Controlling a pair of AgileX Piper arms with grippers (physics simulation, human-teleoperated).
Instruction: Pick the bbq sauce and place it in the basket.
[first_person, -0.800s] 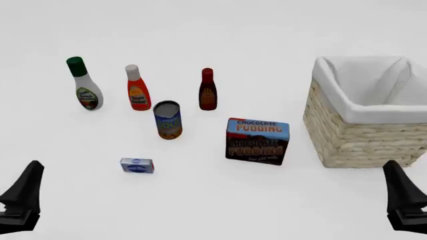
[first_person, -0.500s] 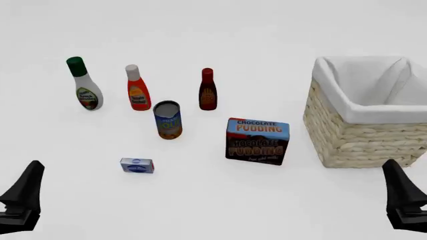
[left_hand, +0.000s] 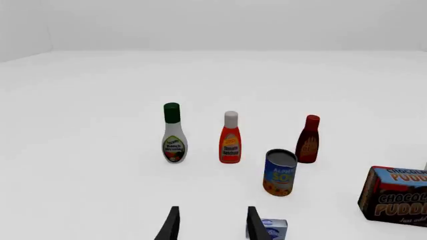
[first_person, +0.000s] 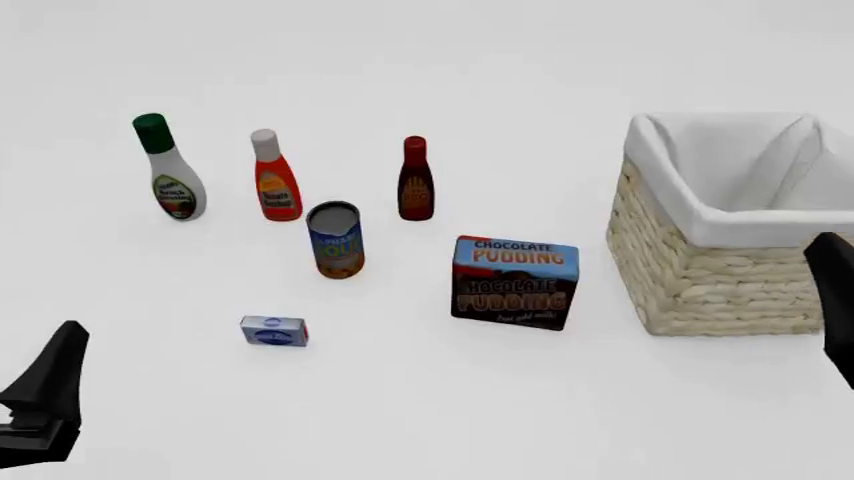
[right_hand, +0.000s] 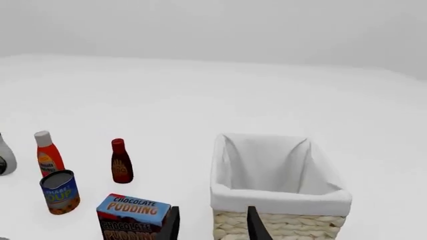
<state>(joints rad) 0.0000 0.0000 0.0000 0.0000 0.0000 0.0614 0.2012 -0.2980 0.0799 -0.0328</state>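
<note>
The bbq sauce (first_person: 415, 180), a small dark bottle with a red cap, stands upright at the back centre of the table; it also shows in the left wrist view (left_hand: 307, 140) and the right wrist view (right_hand: 121, 161). The basket (first_person: 707, 232) is wicker with white lining and sits at the right, its rim (right_hand: 280, 199) close in front of the right wrist camera. My left gripper (first_person: 60, 360) hangs at the near left, open and empty (left_hand: 212, 223). My right gripper (first_person: 834, 275) hovers by the basket's near right corner, open and empty (right_hand: 212, 223). Both are far from the bottle.
A white bottle with a green cap (first_person: 170, 175) and an orange-red bottle with a white cap (first_person: 275, 180) stand left of the sauce. A can (first_person: 335, 240), a chocolate pudding box (first_person: 515, 282) and a small blue-white box (first_person: 274, 331) sit nearer to me.
My right gripper has risen and moved forward from the near right corner to beside the basket. The left gripper and all objects stay where they were.
</note>
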